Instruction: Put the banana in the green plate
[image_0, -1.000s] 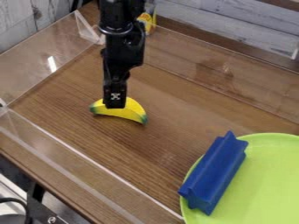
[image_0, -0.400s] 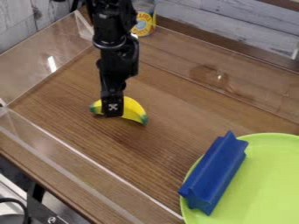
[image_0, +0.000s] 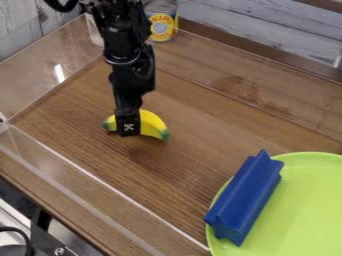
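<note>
The banana (image_0: 152, 125) is a small curved yellow toy with dark green tips, lying on the wooden table left of centre. My black gripper (image_0: 127, 126) points straight down over the banana's left end, its fingers reaching down to the table around that end. The jaws look open and nothing is lifted. The front finger hides part of the banana. The green plate (image_0: 310, 215) fills the lower right corner, partly cut off by the frame edge, well apart from the banana.
A blue rectangular block (image_0: 245, 197) lies across the plate's left rim. Clear plastic walls (image_0: 54, 75) border the table at the left and front. A yellow and white object (image_0: 163, 27) sits behind the arm at the back.
The gripper has sunk a little and shifted slightly left, now lower around the banana's left end. The banana, plate and block have not moved.
</note>
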